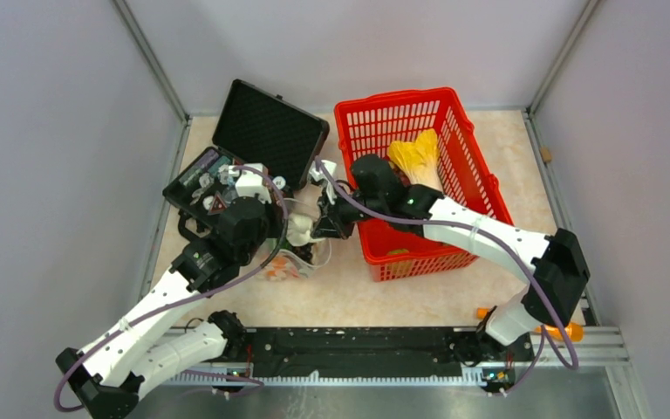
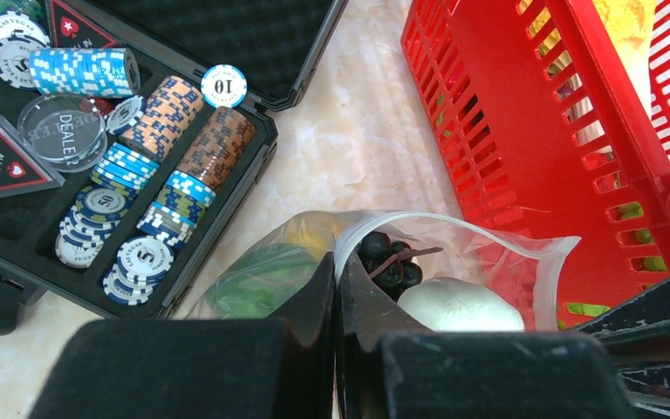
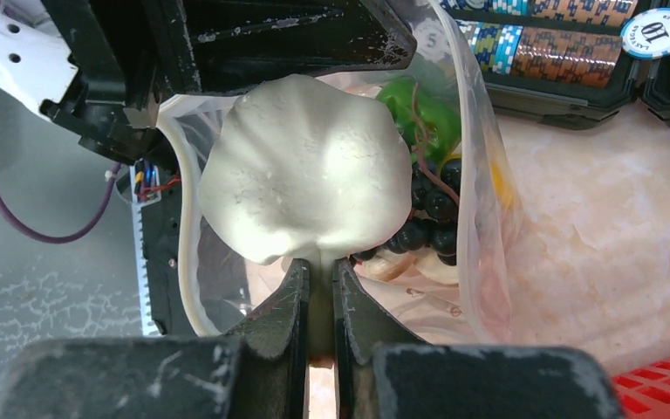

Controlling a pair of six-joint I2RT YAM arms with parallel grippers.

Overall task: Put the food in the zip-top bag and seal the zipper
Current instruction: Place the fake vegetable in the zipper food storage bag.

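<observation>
Filling step in hand, by the look of it; sealing not yet begun. Clear, crinkly plastic zip-top bag (image 2: 488, 236) held up by its rim over the pale marbled table (image 2: 358, 148), between the open black hard case of poker chips (image 2: 227, 35) and the red plastic mesh basket (image 2: 506, 105), near both. Left gripper (image 2: 336, 292) pressed together on the bag's rim, lifting the mouth into an open loop. Whitish press-seal zipper (image 3: 183, 227) gaping, its two halves apart. Right gripper (image 3: 318, 292) pinching the stem of a white, wavy-capped plastic toy mushroom (image 3: 301, 166) at the mouth, seemingly partway in. Already inside: dark toy grapes (image 2: 388, 257), a green toy pepper (image 3: 423, 105) and something yellow, too hidden to name.

Mushroom's long axis from stem to cap: cap leading into the bag, stem back between the right fingers. Bag's mouth facing the right gripper, closed end down toward the table.

Next, most likely: cap pushed deeper past the strip, then right jaws spread and drawn back without dragging the rim, left pinch unchanged to prevent collapse of the mouth. Yellowish leafy toy vegetable (image 1: 414, 157) waiting in the basket, so sealing probably some way off
</observation>
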